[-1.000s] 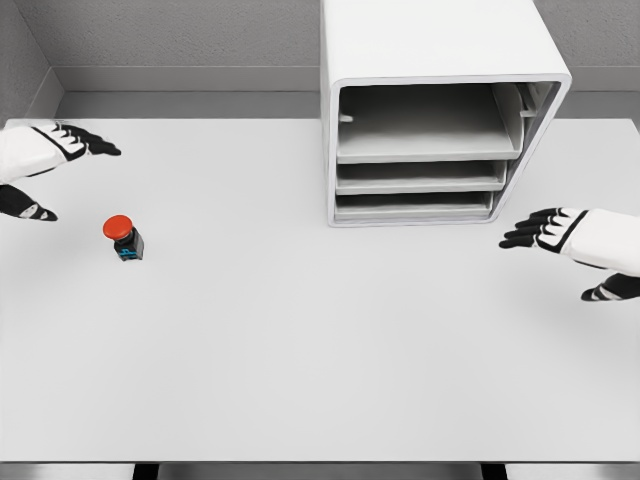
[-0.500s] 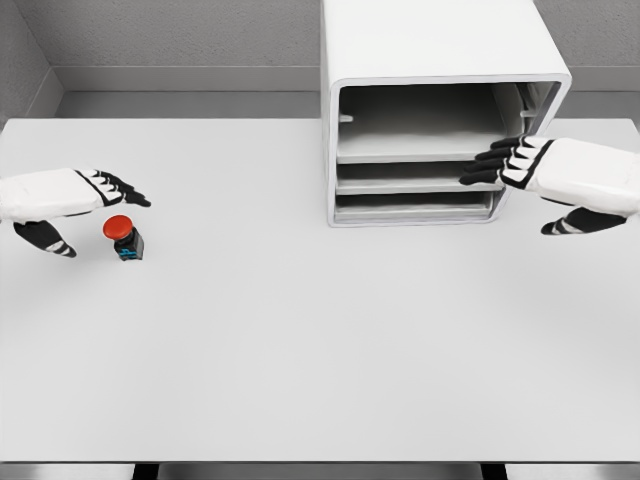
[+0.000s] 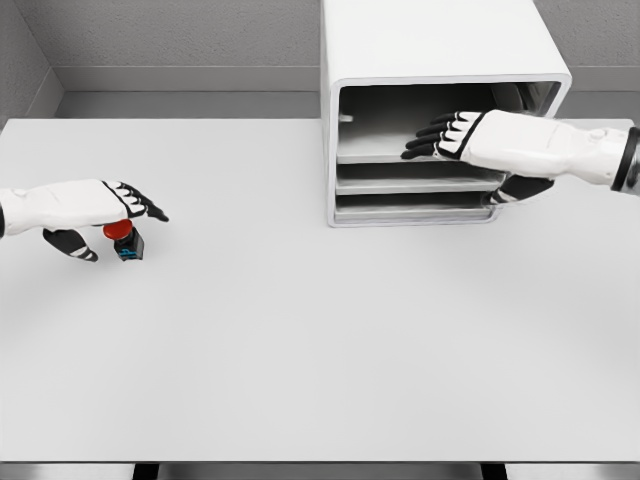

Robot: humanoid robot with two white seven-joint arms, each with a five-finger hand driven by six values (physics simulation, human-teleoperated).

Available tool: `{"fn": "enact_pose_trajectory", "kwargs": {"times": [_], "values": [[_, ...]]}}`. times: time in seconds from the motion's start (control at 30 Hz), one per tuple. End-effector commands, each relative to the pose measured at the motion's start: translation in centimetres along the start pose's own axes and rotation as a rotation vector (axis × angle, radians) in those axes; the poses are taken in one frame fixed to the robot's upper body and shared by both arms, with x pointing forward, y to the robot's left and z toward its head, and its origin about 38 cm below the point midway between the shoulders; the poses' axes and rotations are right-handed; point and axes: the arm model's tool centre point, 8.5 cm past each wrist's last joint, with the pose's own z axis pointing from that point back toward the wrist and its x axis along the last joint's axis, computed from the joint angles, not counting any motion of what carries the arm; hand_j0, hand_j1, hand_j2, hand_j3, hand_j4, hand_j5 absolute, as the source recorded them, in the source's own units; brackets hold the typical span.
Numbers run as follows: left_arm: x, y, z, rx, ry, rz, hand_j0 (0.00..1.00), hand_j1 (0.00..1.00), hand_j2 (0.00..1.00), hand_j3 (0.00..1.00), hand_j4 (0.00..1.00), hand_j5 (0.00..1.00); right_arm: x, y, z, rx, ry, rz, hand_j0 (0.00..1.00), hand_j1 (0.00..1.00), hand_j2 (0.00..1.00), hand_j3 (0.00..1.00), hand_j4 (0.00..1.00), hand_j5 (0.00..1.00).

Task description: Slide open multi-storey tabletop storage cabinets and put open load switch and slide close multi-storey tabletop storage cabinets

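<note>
Nearest the camera, across the wide pale grey bench (image 3: pixel 300 350), nothing is lying between the two arms. Over at the left edge, the white left hand with black fingers (image 3: pixel 95 205) is hovering flat, its fingers stretched out and gripping nothing; the small load switch with a red mushroom cap on a dark body with a blue mark (image 3: pixel 124 240) is standing directly beneath its palm, and I cannot tell whether the palm is touching the red cap.

Farther back on the other side, the white right hand with black fingertips (image 3: pixel 470 135) is reaching into the front of the white multi-storey storage cabinet (image 3: pixel 430 60), fingers extended and holding nothing, thumb hanging below by the lower trays. Its fingertips are lying just over the front lip of the top grey tray (image 3: pixel 400 152), with two more trays stacked below.

By my reading, the opening step is in hand: the right hand needs to hook that lip and draw the tray outward, while the left needs to close around the switch before lifting it.
</note>
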Motion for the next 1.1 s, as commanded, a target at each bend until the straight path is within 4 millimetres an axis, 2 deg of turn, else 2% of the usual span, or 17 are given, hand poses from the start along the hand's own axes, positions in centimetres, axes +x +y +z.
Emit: {"fn": "enact_pose_trajectory", "kwargs": {"times": [0.0, 0.1, 0.27, 0.4, 0.47, 0.63, 0.7, 0.83, 0.9, 1.0, 1.07], "values": [[-0.2, -0.2, 0.0, -0.006, 0.008, -0.001, 0.89, 0.89, 0.89, 0.89, 0.89, 0.89, -0.2, 1.5, -1.2, 0.02, -0.012, -0.045, 1.0, 1.0, 1.0, 1.0, 1.0, 1.0], [-0.2, -0.3, 0.0, -0.015, 0.013, -0.009, 0.83, 0.83, 0.83, 0.83, 0.83, 0.83, -0.2, 1.2, -2.1, 0.018, -0.026, -0.043, 1.0, 1.0, 1.0, 1.0, 1.0, 1.0], [-0.3, -0.1, 0.0, -0.018, 0.019, -0.023, 0.74, 0.74, 0.74, 0.74, 0.74, 0.74, -2.5, 1.7, -4.6, 0.039, -0.002, -0.101, 1.0, 1.0, 1.0, 1.0, 1.0, 1.0], [-0.3, -0.2, -0.1, -0.03, 0.023, -0.035, 0.72, 0.72, 0.72, 0.72, 0.72, 0.72, -3.7, 1.9, -4.5, 0.04, 0.027, -0.123, 1.0, 1.0, 1.0, 1.0, 1.0, 1.0], [-0.1, -0.2, -0.5, -0.029, 0.017, -0.038, 0.72, 0.72, 0.72, 0.72, 0.72, 0.72, -3.5, 2.5, -5.1, 0.059, 0.015, -0.129, 1.0, 1.0, 1.0, 1.0, 1.0, 1.0], [0.0, -0.3, -0.6, -0.032, 0.014, -0.041, 0.72, 0.72, 0.72, 0.72, 0.72, 0.72, -3.5, 2.4, -5.1, 0.056, 0.016, -0.13, 1.0, 1.0, 1.0, 1.0, 1.0, 1.0], [-0.1, -0.2, -0.6, -0.032, 0.016, -0.041, 0.65, 0.65, 0.65, 0.65, 0.65, 0.65, -3.5, 2.2, -5.2, 0.054, 0.015, -0.127, 1.0, 1.0, 1.0, 1.0, 1.0, 1.0], [0.0, -0.3, -0.5, -0.035, 0.016, -0.042, 0.54, 0.54, 0.54, 0.54, 0.54, 0.54, -4.9, 2.1, -5.3, 0.044, 0.048, -0.156, 1.0, 1.0, 1.0, 1.0, 1.0, 1.0], [-0.1, -0.2, -0.5, -0.034, 0.017, -0.043, 0.54, 0.54, 0.54, 0.54, 0.54, 0.54, -5.4, 2.3, -5.4, 0.045, 0.061, -0.169, 1.0, 1.0, 1.0, 1.0, 1.0, 1.0], [0.0, -0.3, -0.5, -0.041, 0.015, -0.045, 0.46, 0.46, 0.46, 0.46, 0.46, 0.46, -5.4, 2.5, -5.4, 0.05, 0.062, -0.171, 1.0, 1.0, 1.0, 1.0, 1.0, 1.0], [0.0, -0.3, -0.6, -0.048, 0.014, -0.046, 0.44, 0.44, 0.44, 0.44, 0.44, 0.44, -5.3, 3.0, -5.7, 0.068, 0.057, -0.171, 1.0, 1.0, 1.0, 1.0, 1.0, 1.0]]}}
